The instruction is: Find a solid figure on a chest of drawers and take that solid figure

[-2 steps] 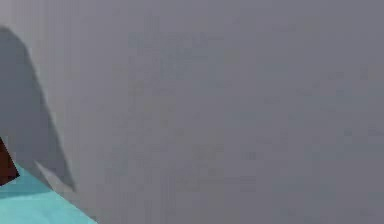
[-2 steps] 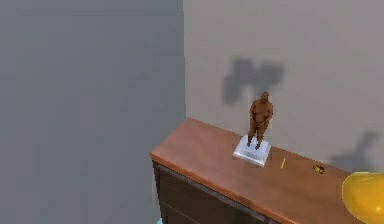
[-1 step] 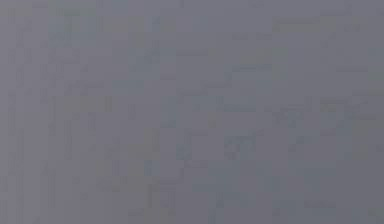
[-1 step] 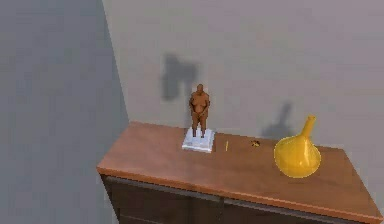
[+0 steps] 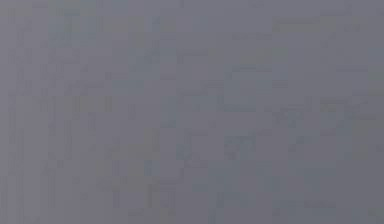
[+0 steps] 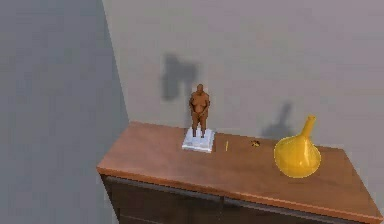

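- The forward view looks onto a plain grey surface (image 5: 192,112), flat and evenly lit.
- In the arm side view, a darker grey side wall (image 6: 50,90) meets a paler back wall (image 6: 300,50) at a corner left of the middle.
- A chest of drawers (image 6: 250,172) stands against the back wall, its left end near the corner.
- Its top is smooth reddish-brown wood, and the front (image 6: 160,200) below it is dark.
- Light falls brighter on the back wall than on the side wall.
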Available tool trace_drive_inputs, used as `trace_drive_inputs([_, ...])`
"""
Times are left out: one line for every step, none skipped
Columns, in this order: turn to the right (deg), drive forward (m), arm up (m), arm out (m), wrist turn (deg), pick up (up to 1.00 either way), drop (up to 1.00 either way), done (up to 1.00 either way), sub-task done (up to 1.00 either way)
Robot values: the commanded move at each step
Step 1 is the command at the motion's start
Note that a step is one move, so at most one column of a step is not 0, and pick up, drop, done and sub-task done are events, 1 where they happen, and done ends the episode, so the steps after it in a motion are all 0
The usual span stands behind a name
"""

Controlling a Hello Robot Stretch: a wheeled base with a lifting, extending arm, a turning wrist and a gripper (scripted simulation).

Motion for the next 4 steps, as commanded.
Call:
trace_drive_inputs([0.0, 0.00, 0.28, 0.00, 0.0, 0.00, 0.00, 0.00, 0.00])
trace_drive_inputs([0.0, 0.00, 0.00, 0.50, 0.0, 0.00, 0.00, 0.00, 0.00])
trace_drive_inputs([0.0, 0.00, 0.00, 0.00, 45.0, 0.00, 0.00, 0.00, 0.00])
trace_drive_inputs([0.0, 0.00, 0.00, 0.00, 45.0, 0.00, 0.00, 0.00, 0.00])
